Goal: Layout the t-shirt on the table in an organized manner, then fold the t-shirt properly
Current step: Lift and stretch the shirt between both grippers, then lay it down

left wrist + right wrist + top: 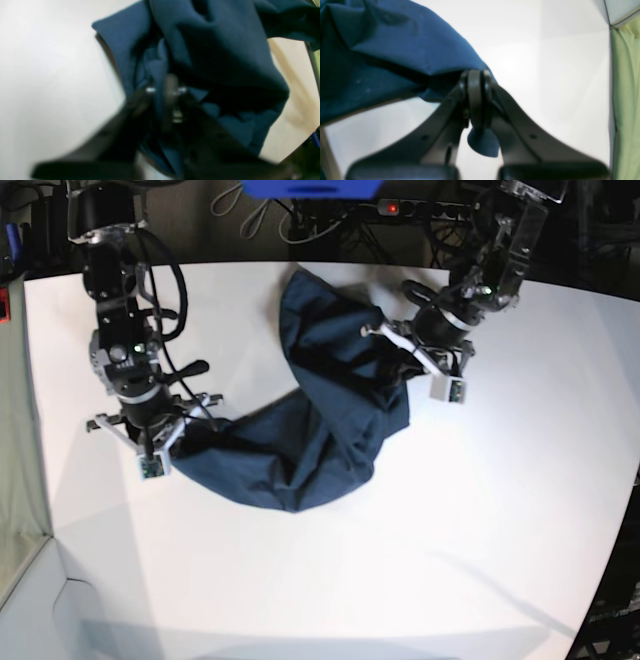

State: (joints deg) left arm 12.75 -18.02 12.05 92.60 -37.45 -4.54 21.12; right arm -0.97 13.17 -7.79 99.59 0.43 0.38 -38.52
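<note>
T-shirt: plain dark navy blue, no print or pattern seen; looks teal-ish navy in left wrist view, brighter mid-blue where lit in right wrist view, w/ near-black shadow in folds. Table: plain matte white, faint grey shadows. Left gripper: black, blurred, small silver screw glints. Right gripper: black/dark grey, plain. Pale green fabric strip along right edge of right wrist view, unpatterned.

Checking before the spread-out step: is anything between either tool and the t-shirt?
Nothing visible. The left tool and the right tool are each shut on the t-shirt, which lies bunched on the table.
</note>
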